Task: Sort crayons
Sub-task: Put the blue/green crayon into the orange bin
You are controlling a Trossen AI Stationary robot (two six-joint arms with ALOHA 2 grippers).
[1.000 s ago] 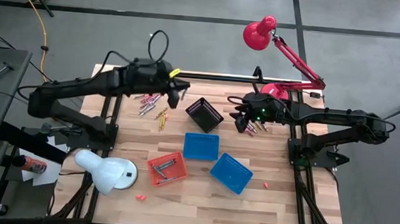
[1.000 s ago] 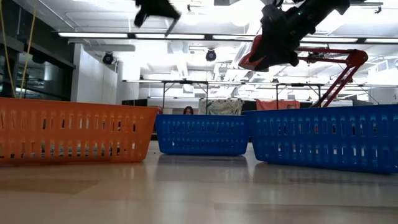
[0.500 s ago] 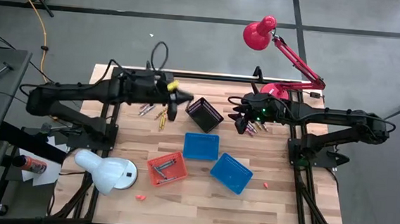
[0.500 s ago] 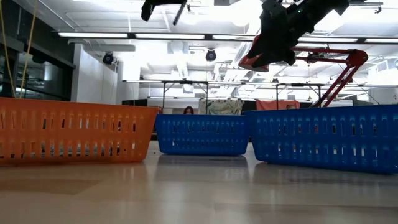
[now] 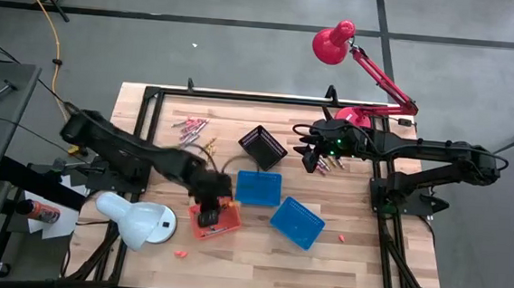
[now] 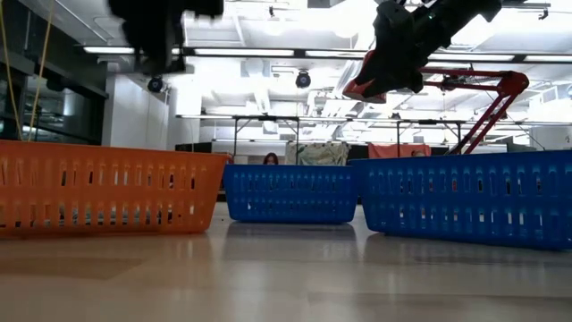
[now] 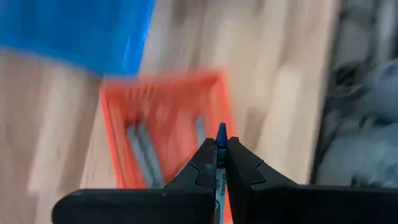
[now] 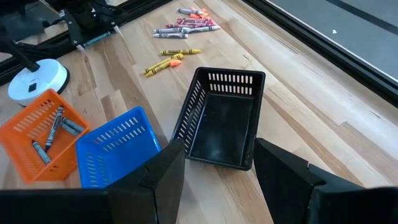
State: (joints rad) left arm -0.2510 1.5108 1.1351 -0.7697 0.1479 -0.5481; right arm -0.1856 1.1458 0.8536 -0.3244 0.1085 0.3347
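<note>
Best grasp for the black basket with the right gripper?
Black basket stands upright and empty, mouth open to the top, tilted diagonally to the table edges. Bring the open right gripper down from above and pinch one thin mesh side wall at mid-length, one finger inside, one outside. Corners look worse: the rim curves there.

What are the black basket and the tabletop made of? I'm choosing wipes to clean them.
The black basket looks like moulded plastic with a slight sheen: thin slotted walls, all one colour. The tabletop looks like pale wood, butcher-block style: long parallel strips with visible grain and a smooth, low-gloss finish. Whether it is sealed cannot be told.
</note>
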